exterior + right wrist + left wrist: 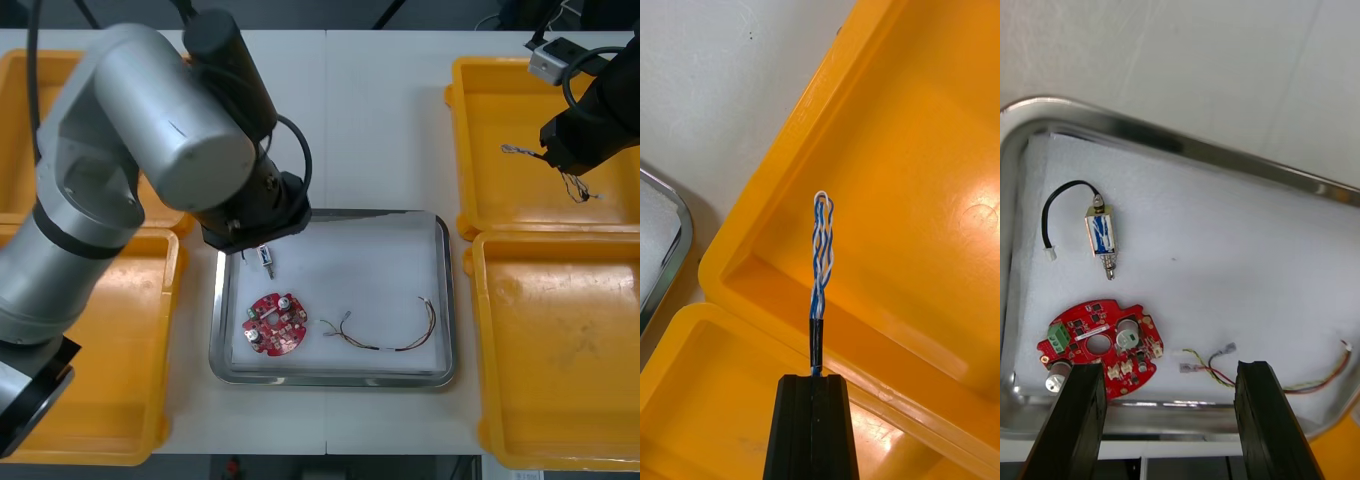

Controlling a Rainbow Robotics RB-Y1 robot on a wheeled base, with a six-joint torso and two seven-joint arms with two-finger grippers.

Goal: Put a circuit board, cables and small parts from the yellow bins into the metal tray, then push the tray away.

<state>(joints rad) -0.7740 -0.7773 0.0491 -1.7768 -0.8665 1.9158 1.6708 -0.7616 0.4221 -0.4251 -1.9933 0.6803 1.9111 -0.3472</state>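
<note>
The metal tray is white inside and holds a round red circuit board, a red and yellow cable and a small metal part with a black wire. My left gripper hangs open above the tray, the circuit board just off one of its fingers and the small metal part farther out. Over the far right yellow bin, my right gripper is shut on a twisted blue and white cable, which is lifted off the bin floor.
My left arm covers the tray's far left corner and part of the left bins. The near right bin looks bare. White table lies beyond the tray's far rim.
</note>
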